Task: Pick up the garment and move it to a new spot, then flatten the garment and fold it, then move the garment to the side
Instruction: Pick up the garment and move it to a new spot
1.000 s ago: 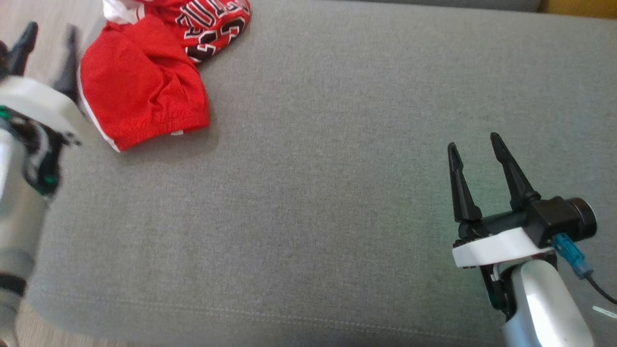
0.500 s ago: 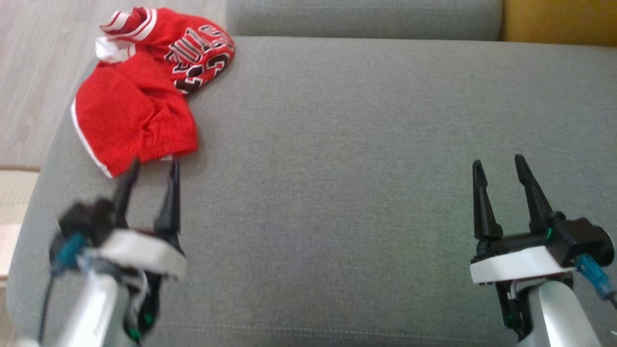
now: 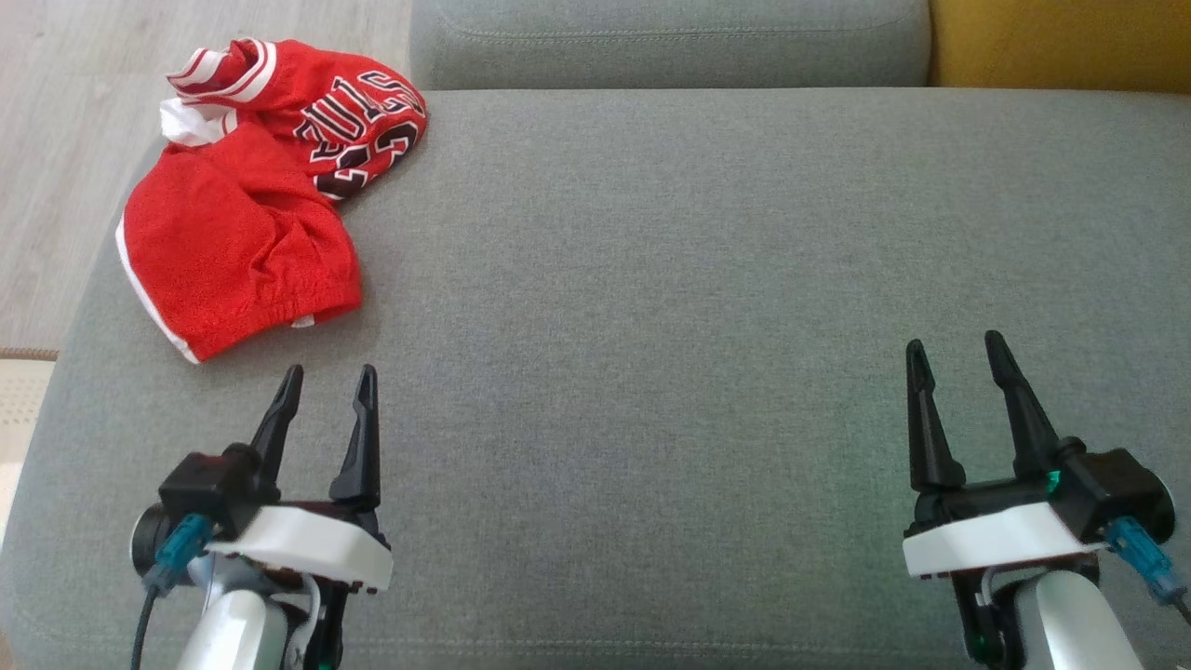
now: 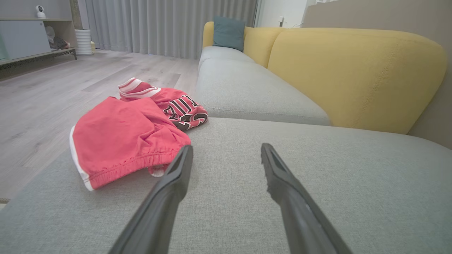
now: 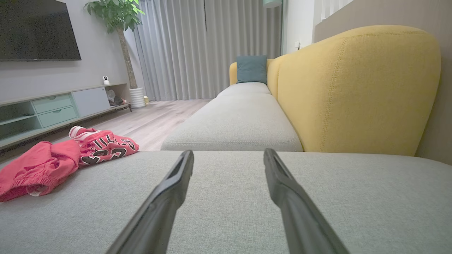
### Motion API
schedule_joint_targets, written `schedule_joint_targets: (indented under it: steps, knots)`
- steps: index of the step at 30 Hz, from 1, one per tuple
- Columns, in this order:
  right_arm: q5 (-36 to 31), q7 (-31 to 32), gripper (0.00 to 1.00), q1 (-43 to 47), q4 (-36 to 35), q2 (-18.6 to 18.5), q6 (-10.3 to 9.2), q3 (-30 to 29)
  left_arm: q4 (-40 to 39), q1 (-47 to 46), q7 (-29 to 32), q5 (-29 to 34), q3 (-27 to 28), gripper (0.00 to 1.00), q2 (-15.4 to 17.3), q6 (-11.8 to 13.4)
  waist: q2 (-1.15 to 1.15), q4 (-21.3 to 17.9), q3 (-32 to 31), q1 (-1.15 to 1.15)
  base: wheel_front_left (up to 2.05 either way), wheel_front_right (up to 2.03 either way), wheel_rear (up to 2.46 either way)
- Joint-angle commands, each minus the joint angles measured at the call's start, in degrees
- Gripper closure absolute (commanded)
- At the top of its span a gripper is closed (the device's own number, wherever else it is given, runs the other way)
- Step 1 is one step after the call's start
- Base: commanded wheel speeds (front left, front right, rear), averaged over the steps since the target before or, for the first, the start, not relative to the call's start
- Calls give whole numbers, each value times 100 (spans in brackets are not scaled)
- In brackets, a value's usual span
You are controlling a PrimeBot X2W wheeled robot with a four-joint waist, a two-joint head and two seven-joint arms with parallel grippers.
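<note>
Both end effectors, left and right, hang wide open and empty over the sofa cushion. The garment lies loosely bunched ahead-left of the left one, beyond a plain red cloth. It looks not yet flattened or folded, with most of the job left to do.

Reds showing against a grey cushion
The garment is showing red mesh with black, white-outlined lettering and red-and-white striped trim; the plain red cloth is showing a white edge stripe.
</note>
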Motion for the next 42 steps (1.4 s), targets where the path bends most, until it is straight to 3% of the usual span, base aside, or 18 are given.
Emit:
schedule_joint_targets:
  steps: [1, 13, 19, 29, 35, 42]
  knots:
    - [55, -62, 0, -169, -167, -16, 43, 166, -141, -139, -68, 67, 253, 0, 26, -44, 0, -14, -11, 0, 0, 0, 0]
    - [33, -62, 0, -173, -142, -16, 43, 132, -59, -144, -69, 333, 563, 0, -175, -299, 0, 27, -22, 0, 0, 0, 0]
    - [-14, -62, 0, -227, -185, -16, 43, 27, -167, -358, -69, 409, 978, 0, -61, -281, 0, 274, 89, 0, 0, 0, 0]
    - [-272, -62, 0, -514, -355, -16, 43, 16, 40, -1366, 99, 475, 1385, 0, 635, -419, 0, 779, 713, 0, 0, 0, 0]
    - [-560, -62, 0, -786, -468, -16, 43, 186, 905, -2629, 770, 479, 1230, 0, 1239, -659, 0, 913, 1287, 0, 0, 0, 0]
    - [-911, -62, 0, -967, -552, -16, 43, 303, 2306, -3905, 1537, 159, 745, 0, 1549, -811, 0, 898, 1848, 0, 0, 0, 0]
